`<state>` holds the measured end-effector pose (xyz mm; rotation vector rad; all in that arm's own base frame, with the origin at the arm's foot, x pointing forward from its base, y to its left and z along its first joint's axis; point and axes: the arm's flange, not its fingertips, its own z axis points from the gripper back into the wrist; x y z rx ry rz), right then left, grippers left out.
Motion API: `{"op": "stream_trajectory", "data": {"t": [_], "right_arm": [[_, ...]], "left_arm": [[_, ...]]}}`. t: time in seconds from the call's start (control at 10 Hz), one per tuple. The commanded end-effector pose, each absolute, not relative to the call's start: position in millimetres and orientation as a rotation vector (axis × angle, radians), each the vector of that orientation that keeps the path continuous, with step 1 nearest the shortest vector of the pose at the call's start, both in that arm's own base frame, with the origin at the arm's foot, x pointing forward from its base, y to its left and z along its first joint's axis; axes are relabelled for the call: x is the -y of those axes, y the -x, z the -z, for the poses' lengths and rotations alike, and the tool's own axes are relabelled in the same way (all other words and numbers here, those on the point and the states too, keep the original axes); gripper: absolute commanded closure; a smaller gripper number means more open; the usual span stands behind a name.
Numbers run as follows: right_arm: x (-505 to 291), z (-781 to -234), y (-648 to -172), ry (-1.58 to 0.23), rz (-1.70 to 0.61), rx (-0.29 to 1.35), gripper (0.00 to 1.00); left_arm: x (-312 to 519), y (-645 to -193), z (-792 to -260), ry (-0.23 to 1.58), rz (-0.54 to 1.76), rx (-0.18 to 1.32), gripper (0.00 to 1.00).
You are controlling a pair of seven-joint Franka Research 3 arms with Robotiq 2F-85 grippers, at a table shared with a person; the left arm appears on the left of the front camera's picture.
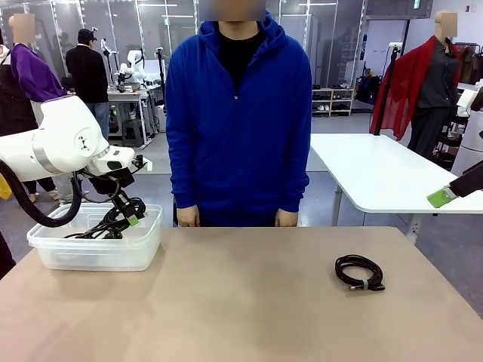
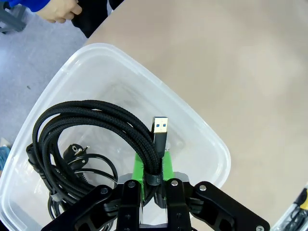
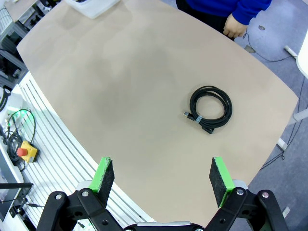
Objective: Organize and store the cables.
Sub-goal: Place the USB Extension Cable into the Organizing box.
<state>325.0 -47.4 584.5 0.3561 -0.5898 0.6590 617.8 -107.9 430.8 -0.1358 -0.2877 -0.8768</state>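
Note:
My left gripper [image 1: 130, 217] hangs over a clear plastic bin [image 1: 98, 253] at the table's left, shut on a coil of braided black cable [image 1: 112, 224]. In the left wrist view, the left gripper [image 2: 154, 180] pinches that cable [image 2: 96, 113] beside its USB plug [image 2: 160, 129], with the loops hanging into the bin [image 2: 192, 120]. Another black cable with a power plug [image 2: 77, 153] lies on the bin's floor. A thin coiled cable [image 1: 359, 271] [image 3: 210, 108] rests on the table at the right. My right gripper [image 3: 162, 178] hovers open, high above the table's near edge.
A person in a blue hoodie [image 1: 238, 121] stands at the far edge, hands [image 1: 286, 219] down at the table's rim. One green pad of the right gripper [image 1: 441, 197] shows at the right edge of the front view. A white table [image 1: 385, 173] stands behind.

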Motion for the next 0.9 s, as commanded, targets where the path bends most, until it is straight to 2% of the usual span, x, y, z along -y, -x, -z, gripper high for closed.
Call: {"op": "stream_trajectory", "data": {"t": [0.0,0.7,0.8], "right_arm": [[48,-587,-325,-0.362,-0.647,0.585,0.00],[48,-587,-325,-0.362,-0.647,0.585,0.00],[48,-587,-325,-0.362,-0.647,0.585,0.00]], "left_arm": [[104,-624,-422,0.129,0.822,0.263,0.83],[103,-632,-386,0.137,0.847,0.192,0.83],[104,-633,-381,0.132,0.861,0.167,0.80]]}}
